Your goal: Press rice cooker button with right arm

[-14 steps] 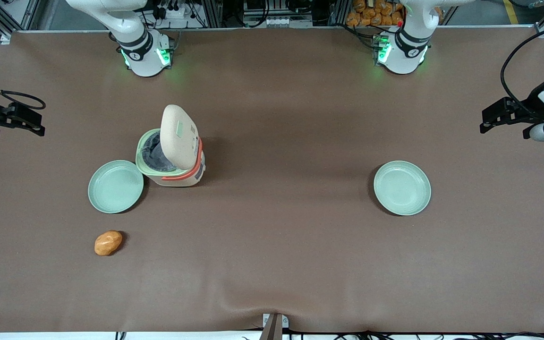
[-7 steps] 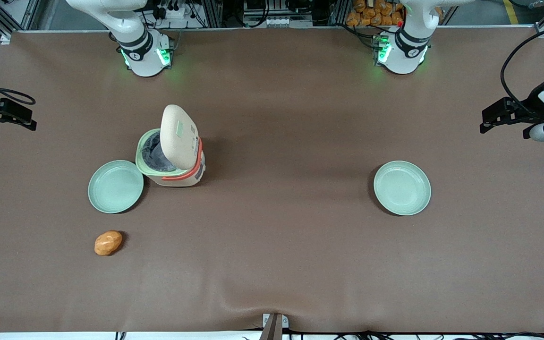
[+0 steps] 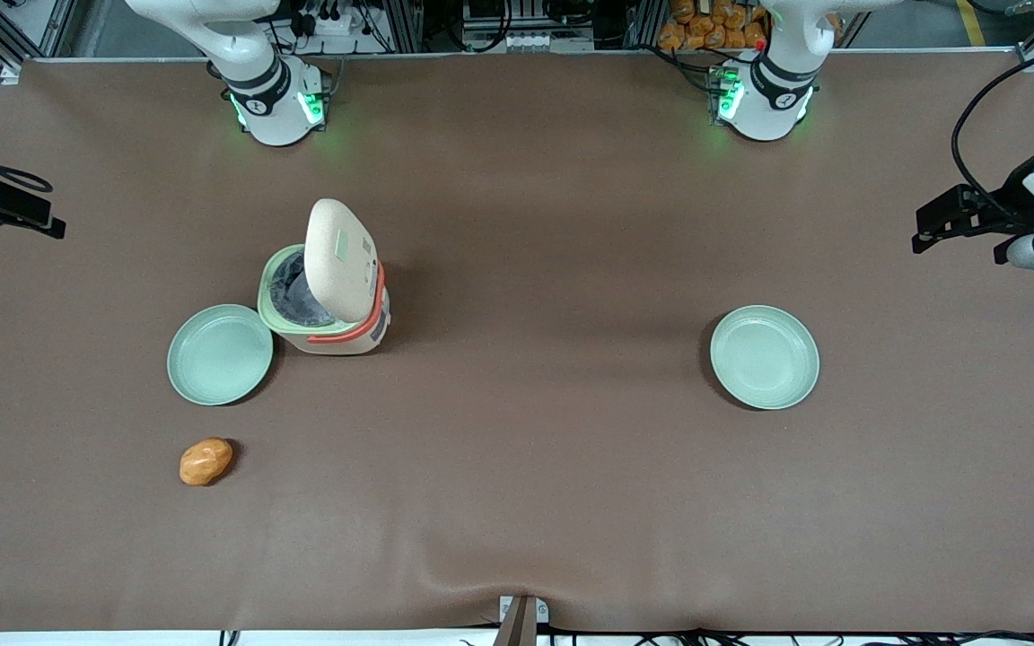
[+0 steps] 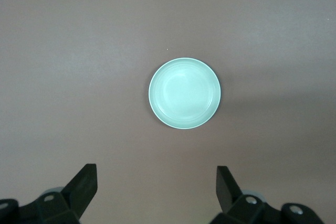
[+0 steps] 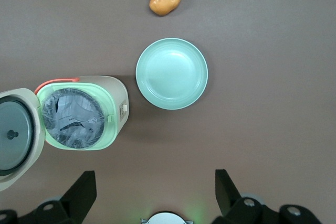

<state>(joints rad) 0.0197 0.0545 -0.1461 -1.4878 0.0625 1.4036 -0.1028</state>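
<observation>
The cream rice cooker (image 3: pixel 327 296) is standing lid-up, dark pot showing, touching a green plate (image 3: pixel 219 353); the gripper (image 5: pixel 152 195) is hovering high above, open and empty.

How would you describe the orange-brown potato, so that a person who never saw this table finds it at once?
Start at the cream-beige rice cooker, its lid standing open, at the working arm's end of the brown table. A pale green round plate lies beside it. Nearer the front camera than this plate is the potato: the only lumpy, orange-brown thing. The open gripper hangs above.
</observation>
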